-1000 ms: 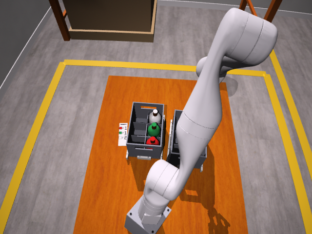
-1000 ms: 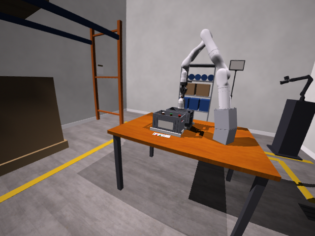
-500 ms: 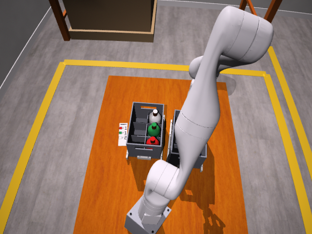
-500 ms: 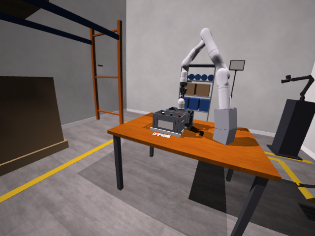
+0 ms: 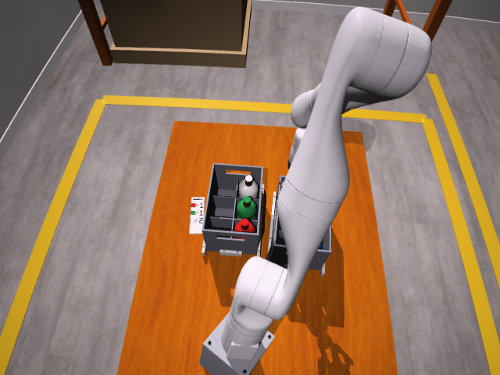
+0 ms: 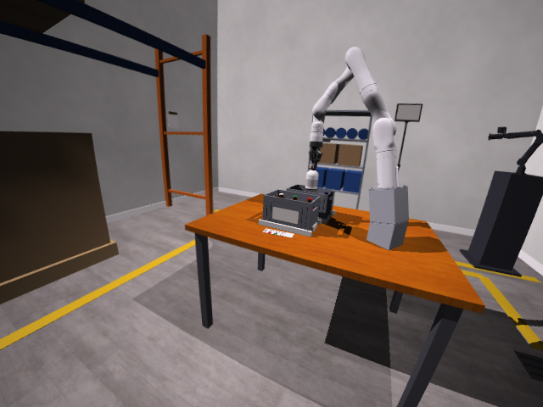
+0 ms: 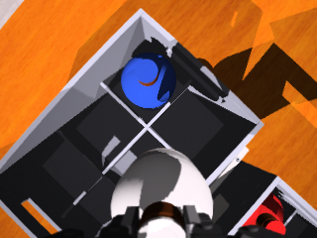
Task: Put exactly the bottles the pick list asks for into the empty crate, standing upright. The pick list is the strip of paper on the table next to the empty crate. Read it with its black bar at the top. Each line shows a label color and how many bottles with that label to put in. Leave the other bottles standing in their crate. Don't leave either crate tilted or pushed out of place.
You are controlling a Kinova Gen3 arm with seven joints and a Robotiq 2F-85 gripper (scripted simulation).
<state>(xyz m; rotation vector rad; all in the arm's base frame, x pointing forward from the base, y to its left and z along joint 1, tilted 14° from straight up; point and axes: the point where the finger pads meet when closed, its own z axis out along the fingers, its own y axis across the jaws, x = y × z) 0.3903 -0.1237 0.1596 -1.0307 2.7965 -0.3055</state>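
Overhead, we read the pick list (image 5: 197,226) (image 6: 278,232) with its bar at twelve o'clock: red one, green one, white two. It lies on the wooden table (image 5: 161,323) (image 6: 350,253) (image 7: 30,74), just beside the list-side crate (image 5: 230,231) (image 6: 268,210) (image 7: 278,179), on that crate's nine o'clock side. Inside the crate we note three bottles standing upright in one column of compartments, seen from the top: a white-capped bottle (image 5: 248,188) toward twelve, a green bottle (image 5: 246,209) (image 6: 294,197) in the middle, a red bottle (image 5: 244,229) (image 6: 309,200) (image 7: 269,213) toward six. Across a narrow gap, at three o'clock from this crate, sits the second crate (image 5: 330,242) (image 6: 327,205) (image 7: 74,99), largely covered from above by the arm (image 5: 315,161) (image 6: 366,79). We see a blue bottle (image 5: 320,246) (image 6: 326,192) (image 7: 136,89) in its corner compartment, at twelve o'clock in the wrist view. The gripper (image 6: 313,167) (image 7: 160,221) is clenched on the neck of a second white bottle (image 6: 311,180) (image 7: 160,183), which hangs upright above the second crate, its cap between the fingers at six o'clock in our wrist view. Both crates look level to us.
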